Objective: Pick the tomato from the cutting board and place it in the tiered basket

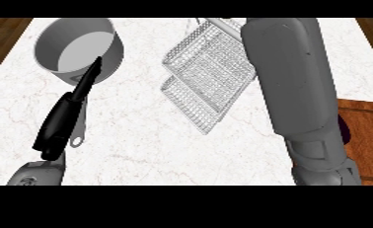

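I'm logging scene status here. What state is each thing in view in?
pot: upright, no lid, nothing seen inside.
tiered basket: no tomato visible in it.
left hand: open, fingers straight, along the pot's handle.
right forearm: stretched up the view; its hand is out of sight.
cutting board: only a corner shows.

Kitchen: white marble counter [146, 143], grey saucepan [50, 42], wire tiered basket [207, 74], wooden cutting board [358, 116] at right edge.

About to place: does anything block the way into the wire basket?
Nothing visible does. The pot stands apart, left of the basket. The right forearm covers the basket's right edge; tomato and right robot hand are out of view.
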### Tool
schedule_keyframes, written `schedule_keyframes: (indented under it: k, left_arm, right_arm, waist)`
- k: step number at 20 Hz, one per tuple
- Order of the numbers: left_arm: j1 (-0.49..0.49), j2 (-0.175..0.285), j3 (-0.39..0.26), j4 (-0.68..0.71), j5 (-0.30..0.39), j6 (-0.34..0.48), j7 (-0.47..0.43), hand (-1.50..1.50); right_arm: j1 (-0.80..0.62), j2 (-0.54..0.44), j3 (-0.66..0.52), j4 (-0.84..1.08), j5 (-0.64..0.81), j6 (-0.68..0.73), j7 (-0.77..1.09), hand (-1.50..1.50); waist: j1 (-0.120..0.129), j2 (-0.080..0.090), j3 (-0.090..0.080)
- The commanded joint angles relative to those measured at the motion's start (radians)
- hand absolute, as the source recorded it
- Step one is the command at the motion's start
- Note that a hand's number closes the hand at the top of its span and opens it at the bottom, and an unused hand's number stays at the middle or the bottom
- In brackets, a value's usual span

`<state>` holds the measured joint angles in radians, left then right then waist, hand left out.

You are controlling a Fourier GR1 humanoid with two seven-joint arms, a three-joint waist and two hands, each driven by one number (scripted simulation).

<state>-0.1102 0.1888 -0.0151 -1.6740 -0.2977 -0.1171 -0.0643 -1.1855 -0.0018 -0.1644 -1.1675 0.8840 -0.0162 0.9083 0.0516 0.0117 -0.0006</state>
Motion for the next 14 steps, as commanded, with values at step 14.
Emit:
schedule_keyframes:
  k: [14]
  left_arm:
    - [0.020, -0.004, 0.045, 0.049, -0.004, 0.030, -0.015, 0.00]
  right_arm:
    - [0.015, -0.140, -0.075, -0.002, 0.062, -0.541, -0.022, -1.50]
  waist:
    - [-0.082, -0.024, 0.000]
